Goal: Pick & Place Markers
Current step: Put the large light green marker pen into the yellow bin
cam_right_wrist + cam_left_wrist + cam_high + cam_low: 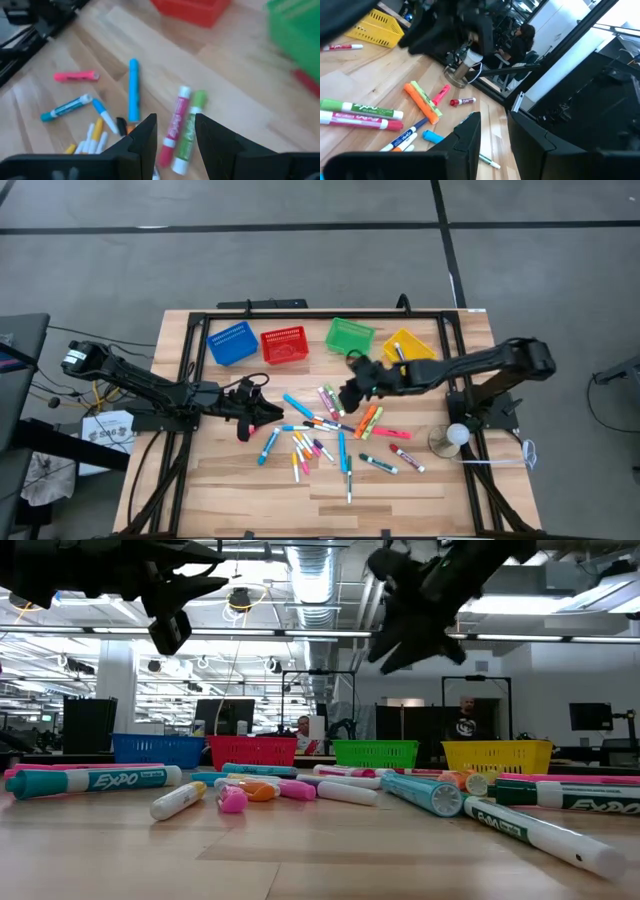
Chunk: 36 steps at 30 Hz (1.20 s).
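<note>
Overhead, you are looking at both arms hanging above a loose scatter of markers (330,435) on the wooden table (400,500). Four mesh baskets are waiting in a row along the far edge: the blue basket (232,343), red basket (284,345), green basket (349,335) and yellow basket (410,346), probably one for each marker colour. The left gripper (247,425) is sitting at the scatter's left fringe, the right gripper (350,398) over its far side, just in front of the green basket.

At table height, you are seeing both grippers well clear of the tabletop, with every marker lying flat beneath them and none lifted.

Through the left wrist camera, the left fingers (467,140) are standing partly apart with nothing between them; an orange marker (420,102) and a green one are lying ahead.

Through the right wrist camera, the right fingers (145,137) are likewise parted and empty, framing a pink marker (176,120) and its green neighbour, which are lying side by side. That line-up suggests you are choosing a target there, though the pair's closeness could spoil a clean single pick.
</note>
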Available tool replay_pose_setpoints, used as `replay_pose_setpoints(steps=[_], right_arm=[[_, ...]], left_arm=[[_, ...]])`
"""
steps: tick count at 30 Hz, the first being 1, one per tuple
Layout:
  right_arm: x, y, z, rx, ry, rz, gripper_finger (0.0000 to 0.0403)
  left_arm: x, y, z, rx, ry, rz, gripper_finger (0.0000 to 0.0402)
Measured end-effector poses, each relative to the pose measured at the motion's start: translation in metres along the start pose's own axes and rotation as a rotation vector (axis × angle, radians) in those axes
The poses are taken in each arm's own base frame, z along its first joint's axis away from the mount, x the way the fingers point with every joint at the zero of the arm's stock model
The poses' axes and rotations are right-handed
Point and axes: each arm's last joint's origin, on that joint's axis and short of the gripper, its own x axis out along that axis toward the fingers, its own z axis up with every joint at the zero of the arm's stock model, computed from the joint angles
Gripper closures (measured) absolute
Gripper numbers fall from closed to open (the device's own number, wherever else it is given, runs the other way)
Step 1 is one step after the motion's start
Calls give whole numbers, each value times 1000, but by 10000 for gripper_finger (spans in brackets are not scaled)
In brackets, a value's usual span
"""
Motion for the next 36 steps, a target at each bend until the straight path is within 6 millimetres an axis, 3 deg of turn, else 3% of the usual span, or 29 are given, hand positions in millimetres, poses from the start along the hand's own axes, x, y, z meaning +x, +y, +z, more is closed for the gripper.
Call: replay_pose_setpoints(steps=[9,15,36], right_arm=[[54,10,-39,-112,117,-50,280],[73,6,-53,-126,167,-95,282],[81,0,-48,-109,140,-113,280]], left_arm=[[1,1,-1,0,7,5,305],[1,1,-2,-4,8,6,305],[1,1,-1,-4,6,9,305]])
